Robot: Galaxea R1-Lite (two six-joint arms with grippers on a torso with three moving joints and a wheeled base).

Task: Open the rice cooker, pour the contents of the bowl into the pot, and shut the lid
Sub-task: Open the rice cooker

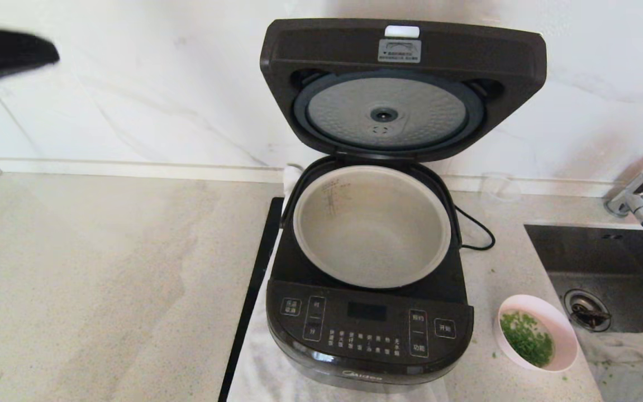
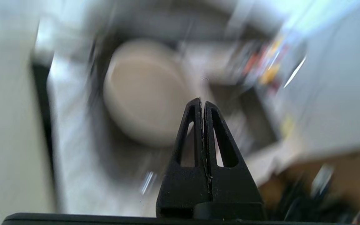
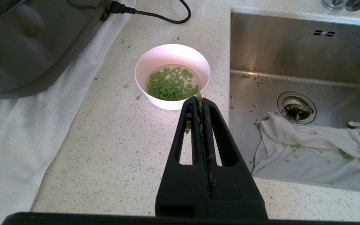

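Note:
The black rice cooker stands mid-counter with its lid swung upright, the silver inner plate facing me. The grey-beige pot inside looks empty. The pale pink bowl sits on the counter right of the cooker's front, holding chopped green bits in water. My right gripper hovers shut just short of the bowl, a green scrap stuck between its tips. My left gripper is shut, high above the pot; part of that arm shows blurred at the far left.
A steel sink with a crumpled white cloth lies right of the bowl, with a tap behind it. A clear cup and the power cord sit right of the cooker. A white towel lies under the cooker.

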